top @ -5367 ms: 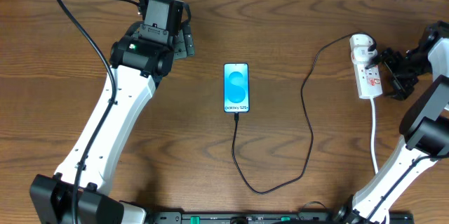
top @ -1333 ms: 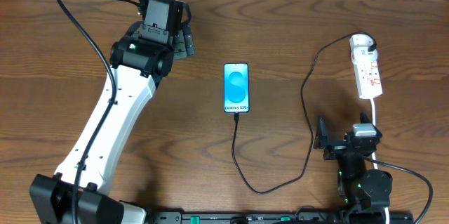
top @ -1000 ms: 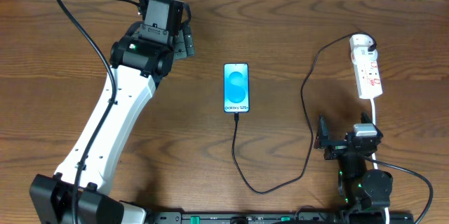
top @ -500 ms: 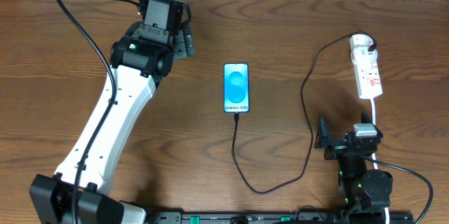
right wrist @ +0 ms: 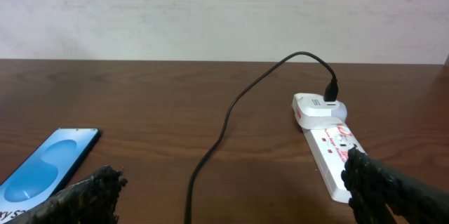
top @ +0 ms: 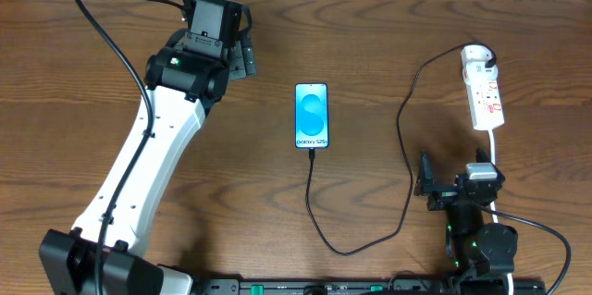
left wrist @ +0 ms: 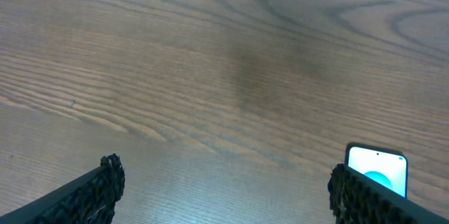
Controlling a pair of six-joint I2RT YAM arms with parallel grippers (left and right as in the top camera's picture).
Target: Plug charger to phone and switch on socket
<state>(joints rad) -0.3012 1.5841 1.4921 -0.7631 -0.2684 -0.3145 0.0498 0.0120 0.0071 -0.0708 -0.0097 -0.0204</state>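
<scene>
The phone point(top: 312, 116) lies flat mid-table with its blue screen lit; it also shows as the phone point(left wrist: 377, 171) and the phone point(right wrist: 49, 164). The thin black charger cable point(top: 403, 129) meets the phone's bottom edge, loops toward the front and runs up to a white adapter point(right wrist: 316, 106) on the socket point(top: 485, 92). That socket point(right wrist: 333, 150) lies at the right. My left gripper point(top: 242, 52) hovers open at the far left, with nothing between its fingers point(left wrist: 105, 182). My right gripper point(top: 455, 187) sits open near the front right, short of the socket, its fingertips point(right wrist: 375, 178) apart.
The socket's thick white cord point(top: 493, 161) runs toward the front edge beside my right arm. The left arm's black cable point(top: 111, 36) arcs over the far left of the wooden table point(top: 370, 36). A pale wall point(right wrist: 210, 13) stands behind the table.
My right arm has pulled back from the socket to the front right of the table. Over the last second only my left gripper has begun to move.
</scene>
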